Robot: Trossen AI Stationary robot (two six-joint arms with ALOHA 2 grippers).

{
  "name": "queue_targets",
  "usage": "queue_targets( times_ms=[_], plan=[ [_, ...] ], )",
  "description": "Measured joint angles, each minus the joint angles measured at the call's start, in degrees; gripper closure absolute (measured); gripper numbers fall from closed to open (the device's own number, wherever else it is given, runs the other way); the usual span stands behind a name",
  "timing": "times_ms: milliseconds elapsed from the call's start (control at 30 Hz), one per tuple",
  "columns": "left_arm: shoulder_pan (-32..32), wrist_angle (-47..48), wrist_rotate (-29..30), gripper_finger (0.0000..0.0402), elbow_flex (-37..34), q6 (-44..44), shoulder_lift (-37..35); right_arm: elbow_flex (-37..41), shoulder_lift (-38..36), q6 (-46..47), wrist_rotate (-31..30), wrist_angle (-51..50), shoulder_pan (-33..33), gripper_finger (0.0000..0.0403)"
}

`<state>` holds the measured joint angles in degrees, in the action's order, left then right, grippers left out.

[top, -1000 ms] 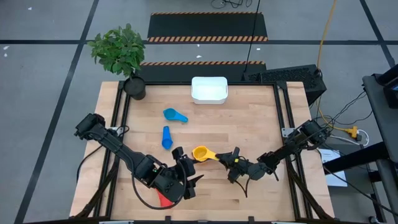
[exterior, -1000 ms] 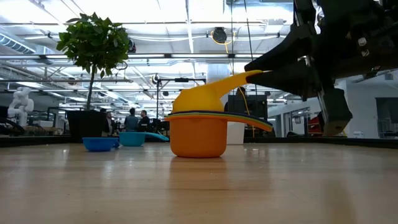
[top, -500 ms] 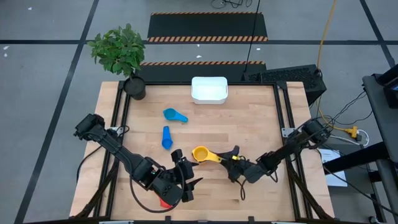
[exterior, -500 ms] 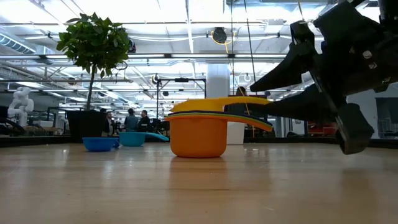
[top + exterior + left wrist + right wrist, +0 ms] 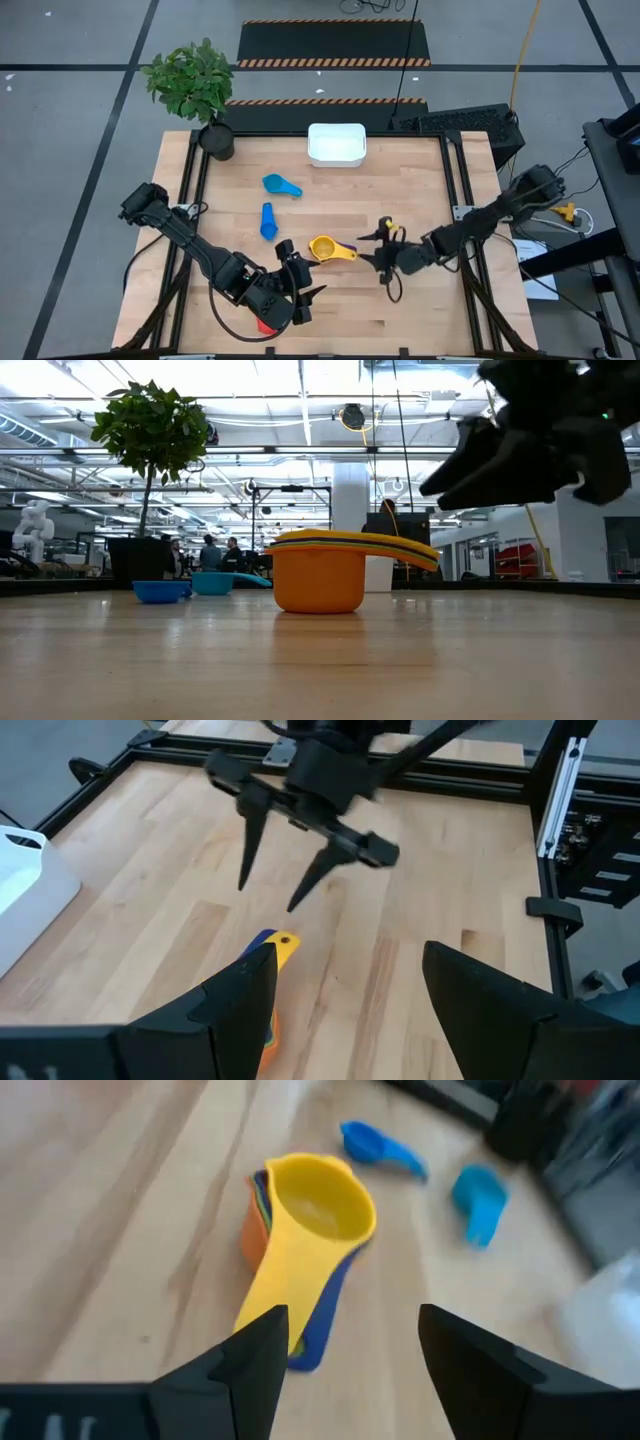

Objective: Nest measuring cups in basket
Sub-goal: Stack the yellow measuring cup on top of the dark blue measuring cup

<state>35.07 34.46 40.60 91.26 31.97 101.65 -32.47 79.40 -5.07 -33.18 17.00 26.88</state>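
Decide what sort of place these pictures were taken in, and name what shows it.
Probably a robotics lab or workshop: a wooden table in a metal frame, open hall with ceiling lights and people behind, hazard-striped floor.

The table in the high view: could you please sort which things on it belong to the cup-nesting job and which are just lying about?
Belongs to the job:
- stacked cups, yellow on top
- light blue cup
- blue cup
- red cup under the left arm
- white basket

Just lying about:
- potted plant
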Motion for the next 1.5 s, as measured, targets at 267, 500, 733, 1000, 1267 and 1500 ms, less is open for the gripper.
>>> queue_targets(
  times_ms=[267, 500, 733, 1000, 1267, 1500],
  plan=[
    [-0.2, 0.0, 0.0, 0.0147, 0.0, -0.2, 0.0, 0.0, -3.5, 18.3, 18.2, 0.9, -4.8, 0.0172],
    [-1.1, -0.1, 0.0, 0.0147, 0.0, -0.2, 0.0, 0.0, 3.6, 23.6, 18.2, 4.6, -6.7, 0.0112],
    [-1.8, -0.1, 0.1, 0.0147, 0.0, -0.5, 0.0, -0.7, 11.1, 23.6, 18.9, 8.9, -8.4, 0.0061],
    [-1.7, -0.1, 0.1, 0.0147, 0.0, -1.7, 0.0, -5.0, 17.7, 20.1, 19.8, 9.0, -8.5, 0.0068],
    [-1.6, 0.1, 0.0, 0.0147, 0.0, -1.7, 0.0, -5.7, 17.2, 18.9, 19.9, 7.8, -8.5, 0.0145],
    [-1.6, 0.1, 0.0, 0.0147, 0.0, -1.7, 0.0, -5.7, 14.0, 17.7, 19.9, 3.2, -8.9, 0.0229]
  ],
)
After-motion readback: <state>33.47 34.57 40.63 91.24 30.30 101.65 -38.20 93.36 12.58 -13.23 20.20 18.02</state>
